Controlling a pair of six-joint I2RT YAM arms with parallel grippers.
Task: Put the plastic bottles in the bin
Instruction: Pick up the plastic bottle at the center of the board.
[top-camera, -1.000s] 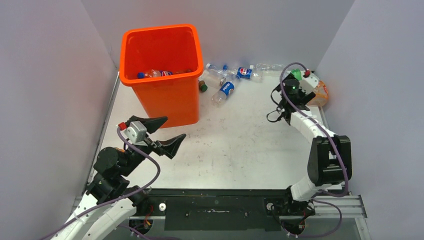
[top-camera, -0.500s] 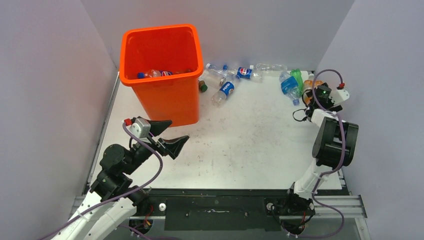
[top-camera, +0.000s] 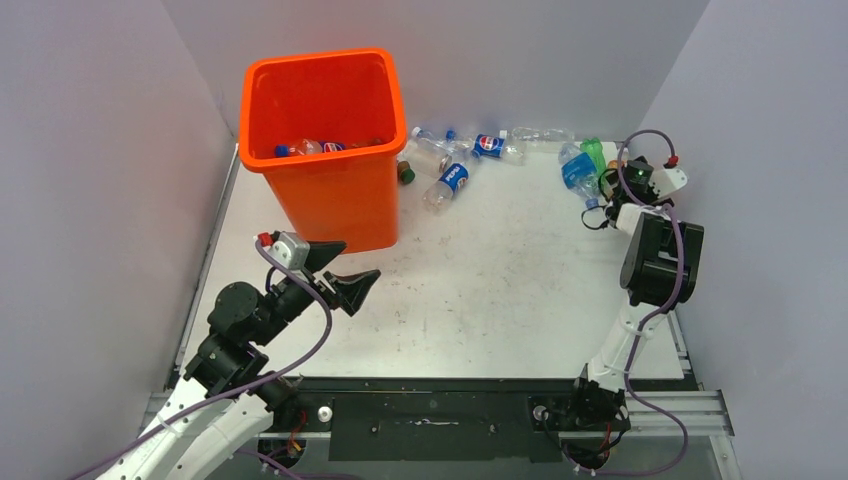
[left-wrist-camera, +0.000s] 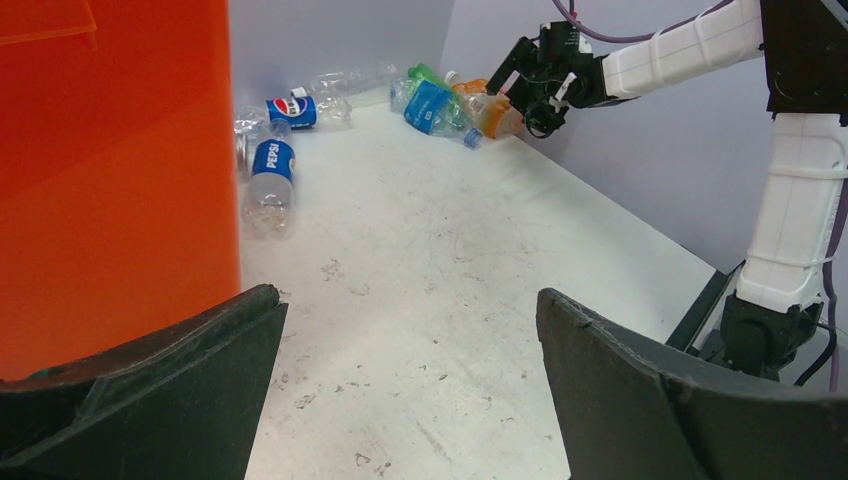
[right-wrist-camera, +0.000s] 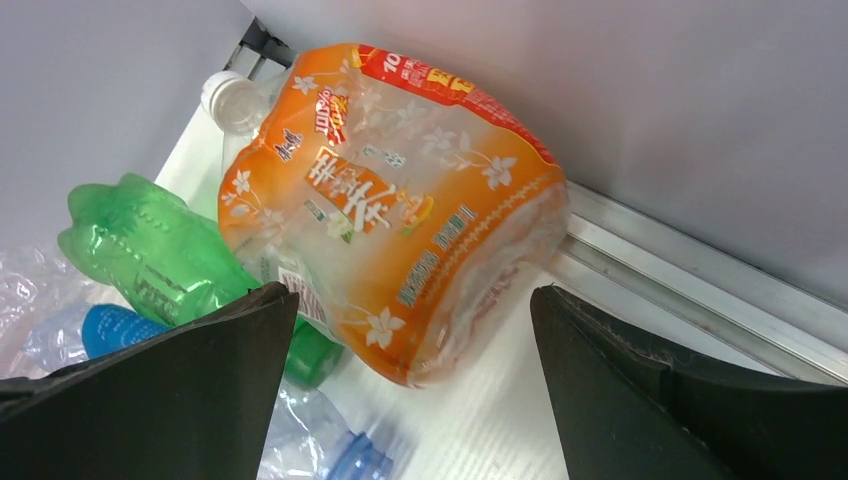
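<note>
One orange bin stands just ahead and to the left of the left gripper, and its side fills the left of that wrist's view. A few bottles lie in its bottom, too jumbled to count. Farther ahead of this gripper and to its right, beside the bin's far corner, a loose group lies on the table: two blue-labelled bottles and at least three clear bottles. Three more sit close together at the right gripper: one blue-tinted bottle and one green bottle to its left, and one orange bottle directly in front, lying by the rail at the foot of the side wall. The left arm is bent low and reaches forward, wrist rolled so one finger sits farther out than the other. Its jaws are spread wide with nothing between them. The right arm stands folded tall, forearm stretched into the far right corner. Its jaws are also spread, flanking the orange bottle's near end without closing on it; I cannot tell whether either finger touches it.
</note>
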